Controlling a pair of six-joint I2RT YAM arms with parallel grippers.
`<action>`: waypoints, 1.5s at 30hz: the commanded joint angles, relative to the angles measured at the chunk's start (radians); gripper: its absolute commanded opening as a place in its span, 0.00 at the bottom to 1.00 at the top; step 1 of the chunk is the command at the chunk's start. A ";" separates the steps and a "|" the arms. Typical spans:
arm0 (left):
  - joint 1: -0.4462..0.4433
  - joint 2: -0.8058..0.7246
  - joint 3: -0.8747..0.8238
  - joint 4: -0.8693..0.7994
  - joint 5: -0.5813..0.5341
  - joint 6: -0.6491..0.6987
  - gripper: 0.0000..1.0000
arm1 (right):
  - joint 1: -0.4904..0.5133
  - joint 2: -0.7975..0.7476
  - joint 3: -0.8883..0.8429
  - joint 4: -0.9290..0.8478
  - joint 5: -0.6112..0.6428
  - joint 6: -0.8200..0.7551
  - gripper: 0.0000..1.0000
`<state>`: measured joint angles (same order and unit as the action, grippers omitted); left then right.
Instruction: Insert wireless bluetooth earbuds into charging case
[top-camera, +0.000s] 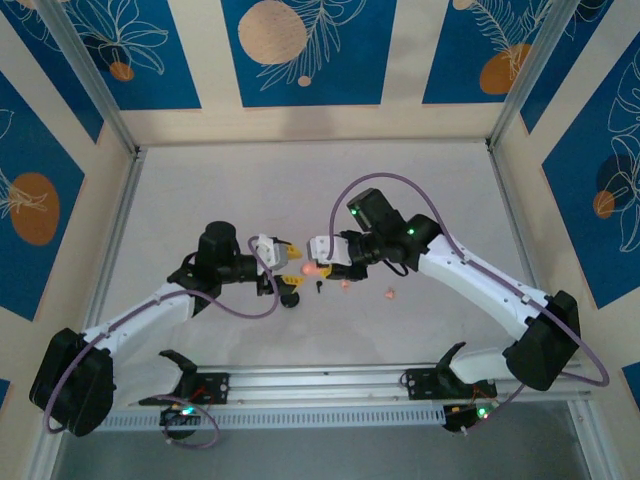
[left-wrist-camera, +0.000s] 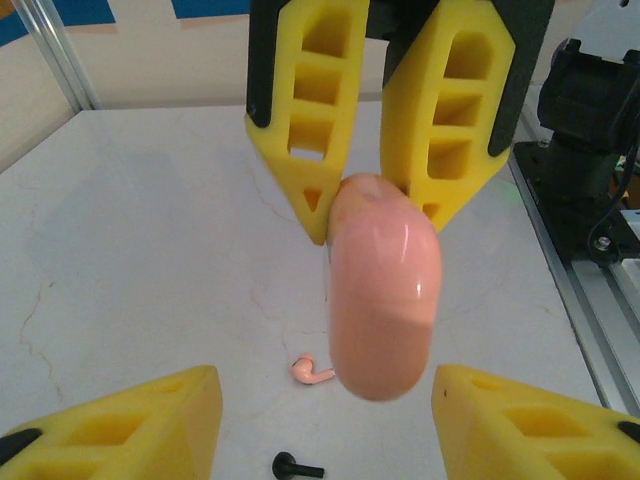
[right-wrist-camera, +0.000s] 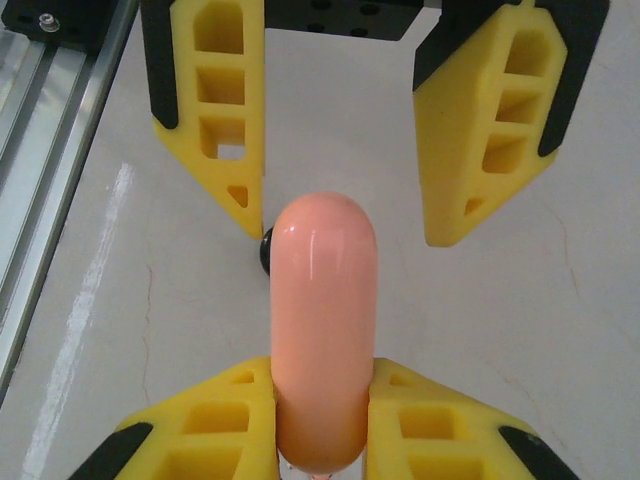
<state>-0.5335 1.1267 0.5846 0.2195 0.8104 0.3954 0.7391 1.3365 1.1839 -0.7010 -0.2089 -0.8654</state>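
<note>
The right end effector (right-wrist-camera: 322, 372) is seen clamped on one end of the pink charging case (right-wrist-camera: 325, 330), its two yellow fingers (right-wrist-camera: 215, 420) pressed against the case's sides. The case is held clear of the tabletop (top-camera: 250, 190), with its free rounded end pointed toward the left end effector (right-wrist-camera: 345, 230). The left end effector is held open, its jaws standing on either side of that free end. A gap is visible between the case and the finger on one side, while the other finger's tip is placed just beside the case; whether it touches cannot be told. The case lid is shut.

In the left wrist view, a pale pink earbud (left-wrist-camera: 312, 371) is seen lying on the tabletop beneath the case, and a black earbud (left-wrist-camera: 297, 466) is seen lying near it, closer to the camera. In the top view, another pink earbud (top-camera: 388, 294) is seen lying apart, on the right arm's side. A black rounded object (top-camera: 290, 298), too small to be made out in detail, is seen resting on the tabletop just below the left end effector. Both arms are angled inward, so that the end effectors are brought together near the middle of the tabletop
</note>
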 joint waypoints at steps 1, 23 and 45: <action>-0.011 -0.007 0.027 -0.001 0.028 0.012 0.56 | 0.011 0.016 0.035 0.008 -0.023 -0.018 0.14; -0.016 0.001 0.026 0.035 0.059 -0.022 0.32 | 0.022 0.039 0.037 0.049 -0.044 -0.001 0.14; -0.016 -0.012 0.023 0.047 0.056 -0.031 0.19 | -0.040 -0.006 -0.046 0.185 -0.169 0.124 0.49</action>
<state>-0.5411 1.1267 0.5850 0.2462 0.8402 0.3683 0.7090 1.3426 1.1469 -0.5320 -0.3370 -0.7578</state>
